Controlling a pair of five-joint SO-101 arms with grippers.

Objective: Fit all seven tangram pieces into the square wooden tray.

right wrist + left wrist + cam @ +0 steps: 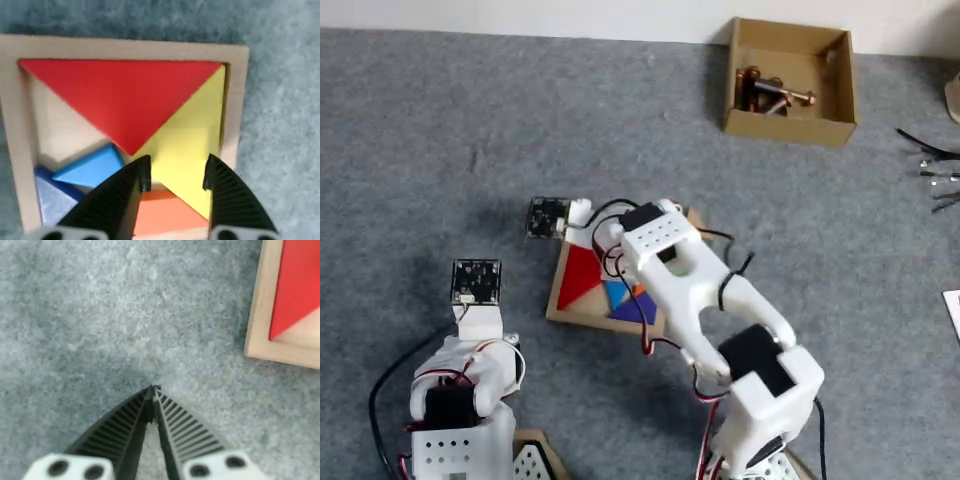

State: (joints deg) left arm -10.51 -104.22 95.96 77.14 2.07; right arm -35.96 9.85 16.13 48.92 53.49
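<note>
In the square wooden tray [241,100], under the open right end effector [177,172], the yellow triangle [195,130] looks light, rigid and slick, so pinch its edges; the closed left end effector [154,390] sits at the tray's 9 o'clock.

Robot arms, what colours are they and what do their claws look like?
The left arm and right arm are chunky white plastic with black motor blocks, rows of little holes, and thin black and red cables. The left claw and right claw each have two pointed black fingers with ridges, on white mounts.
</note>
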